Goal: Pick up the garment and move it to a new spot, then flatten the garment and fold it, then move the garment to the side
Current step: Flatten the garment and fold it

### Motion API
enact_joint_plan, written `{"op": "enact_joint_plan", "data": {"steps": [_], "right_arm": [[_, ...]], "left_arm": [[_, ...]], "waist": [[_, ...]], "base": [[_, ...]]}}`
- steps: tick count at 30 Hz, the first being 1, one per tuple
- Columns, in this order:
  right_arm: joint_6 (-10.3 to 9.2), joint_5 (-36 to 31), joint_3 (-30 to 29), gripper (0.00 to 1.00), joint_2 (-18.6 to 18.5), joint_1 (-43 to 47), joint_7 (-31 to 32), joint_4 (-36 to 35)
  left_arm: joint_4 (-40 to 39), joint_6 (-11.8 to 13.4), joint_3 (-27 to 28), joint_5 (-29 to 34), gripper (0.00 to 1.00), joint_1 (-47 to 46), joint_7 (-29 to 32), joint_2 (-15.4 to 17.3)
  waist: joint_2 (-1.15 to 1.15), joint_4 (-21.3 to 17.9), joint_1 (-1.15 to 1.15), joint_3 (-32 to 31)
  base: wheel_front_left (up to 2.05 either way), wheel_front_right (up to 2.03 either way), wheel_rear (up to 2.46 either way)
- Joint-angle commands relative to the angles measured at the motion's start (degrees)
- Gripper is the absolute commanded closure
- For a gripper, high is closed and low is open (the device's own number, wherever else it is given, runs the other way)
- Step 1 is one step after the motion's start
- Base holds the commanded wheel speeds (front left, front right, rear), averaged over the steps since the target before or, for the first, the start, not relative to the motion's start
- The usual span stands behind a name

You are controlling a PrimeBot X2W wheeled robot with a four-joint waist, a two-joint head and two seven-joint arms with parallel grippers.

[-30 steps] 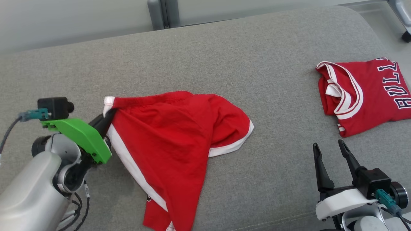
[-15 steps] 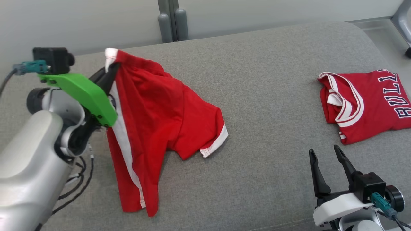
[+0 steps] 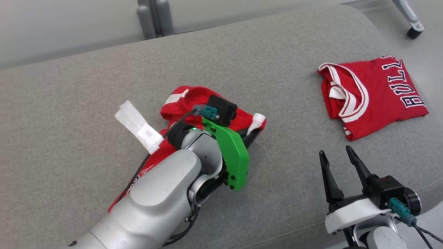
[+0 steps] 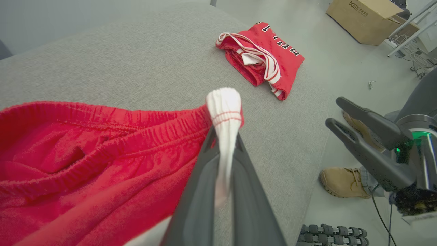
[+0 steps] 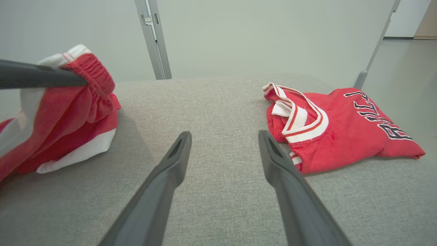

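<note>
Left gripper (image 4: 224, 136): pinched tight on the white end of the elastic waistband (image 4: 102, 119). We read this as a corner hold, chosen so the cloth trails behind the jaws instead of bunching inside them.
Red shorts (image 3: 193, 96): heaped near the middle of the cushion, partly under the left forearm. The held corner is lifted off the surface and the rest sags down onto it. We judge this to be the carry to a new spot, with flattening not yet begun.
White strip (image 3: 138, 126): a tag on the left arm's cable, hanging over the left side of the heap.
Grey cushion (image 3: 86, 86): broad and bare between the two garments. It looks to us like the room needed for spreading the shorts flat.
Right gripper (image 3: 335, 150): fingers spread wide and holding nothing, low over bare cushion between the shorts and the jersey. We take it to be waiting for a second waistband corner.
Folded jersey (image 3: 370, 93): lies at the right end of the cushion, well apart from the shorts, so we would set the shorts down short of it.
</note>
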Motion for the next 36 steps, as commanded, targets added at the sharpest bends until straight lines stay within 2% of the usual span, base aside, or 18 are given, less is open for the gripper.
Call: {"op": "enact_joint_plan", "data": {"steps": [1,6,12,13,15,22,26,29,36], "right_arm": [[-0.03,0.2,0.1,0.0,0.3,-1.3,0.0,-0.1],[-0.03,0.6,-0.2,0.0,1.0,-2.2,0.0,-0.2],[-0.03,1.1,-0.9,0.0,1.3,-2.7,0.0,-0.2],[-0.03,1.5,-0.9,0.0,1.3,-2.6,0.0,-0.2],[-0.03,2.2,-0.7,0.0,1.4,-2.6,0.0,0.0],[-0.04,1.6,-2.5,0.0,1.3,-1.5,0.0,-0.2],[-0.04,0.4,-3.3,0.0,1.3,-0.7,0.0,-1.2],[-0.04,-0.2,-3.7,0.0,1.3,-0.3,0.0,-1.9],[-0.04,-1.2,-4.2,0.0,0.0,1.5,0.0,-4.7]], "left_arm": [[1.8,-0.5,-0.8,0.6,1.0,-1.0,-0.3,-1.4],[8.2,-1.9,-4.3,2.4,1.0,-1.6,-1.9,-5.4],[14.3,-2.0,-6.8,3.4,0.99,-1.0,-7.2,-6.8],[14.9,-2.0,-7.2,3.4,0.69,-0.7,-8.2,-6.9],[14.9,-2.1,-8.0,2.3,0.0,0.0,-9.4,-7.0],[8.8,-0.2,-9.9,-2.4,0.0,0.8,-13.3,-6.9],[5.3,1.4,-8.7,-3.2,0.0,1.5,-16.3,-6.9],[3.4,2.7,-7.1,-3.7,0.0,2.2,-18.2,-5.8],[-4.9,10.0,-1.9,-3.9,0.0,9.4,-24.7,3.5]], "waist": [[0.0,-3.5,0.0,3.3],[0.0,-7.3,0.0,6.5],[0.0,-10.3,0.0,8.3],[0.0,-10.5,0.0,8.4],[0.0,-10.7,0.0,8.4],[0.0,-7.1,0.0,6.3],[0.0,-3.8,0.0,4.0],[0.0,-2.0,0.0,2.6],[0.0,4.1,0.0,-2.5]], "base": [[0.0,0.0,0.0],[0.0,0.0,0.0],[0.0,0.0,0.0],[0.0,0.0,0.0],[0.0,0.0,0.0],[0.0,0.0,0.0],[0.0,0.0,0.0],[0.0,0.0,0.0],[0.0,0.0,0.0]]}}
